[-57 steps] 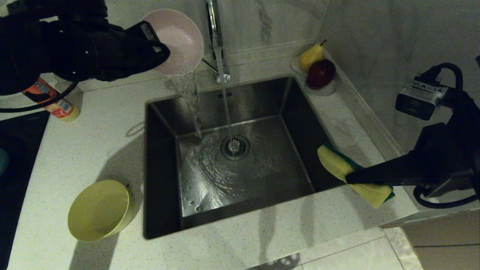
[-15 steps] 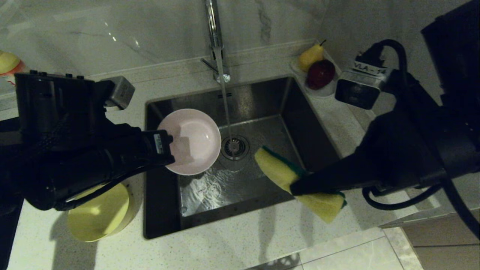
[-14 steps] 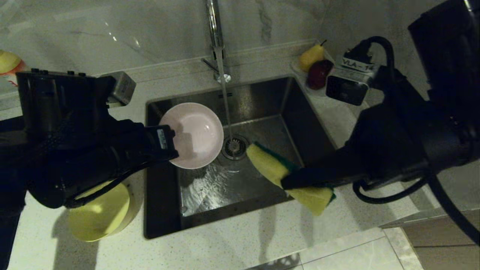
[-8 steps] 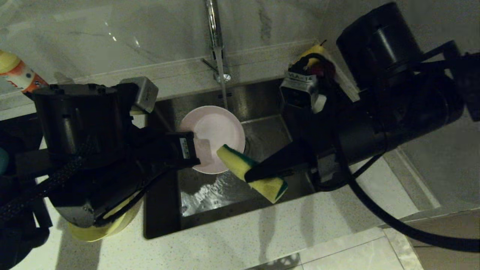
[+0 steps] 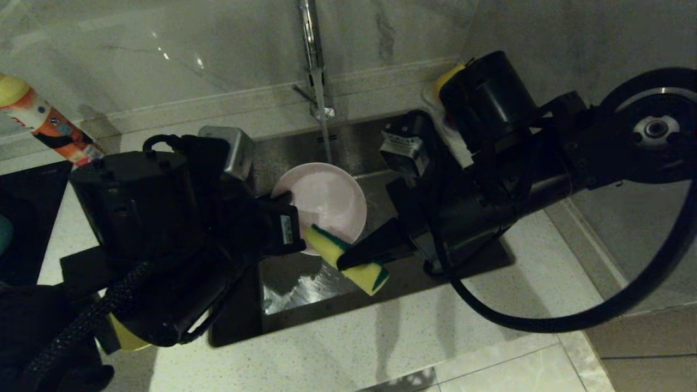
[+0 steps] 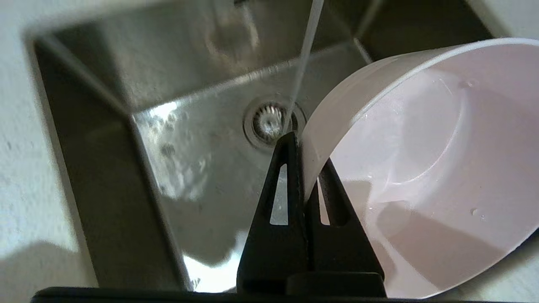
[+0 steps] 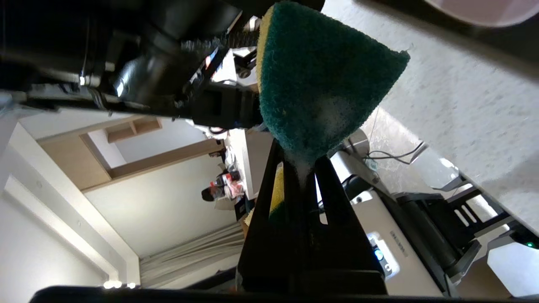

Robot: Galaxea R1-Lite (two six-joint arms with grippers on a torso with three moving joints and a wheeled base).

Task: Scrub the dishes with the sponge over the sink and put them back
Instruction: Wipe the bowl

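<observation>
Over the sink [image 5: 305, 296], the left gripper [image 5: 297, 231] pinches the pink bowl [image 5: 326, 198] at its 8 o'clock rim. The right gripper [image 5: 348, 262], clamped on the sponge [image 5: 348, 258], is at the bowl's 6 o'clock.

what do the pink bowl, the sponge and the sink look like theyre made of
Pink bowl: probably plastic, thin smooth glossy wall. Sponge: coarse dark green scouring fibre over yellow foam. Sink: likely stainless steel, brushed grey with reflections.
</observation>
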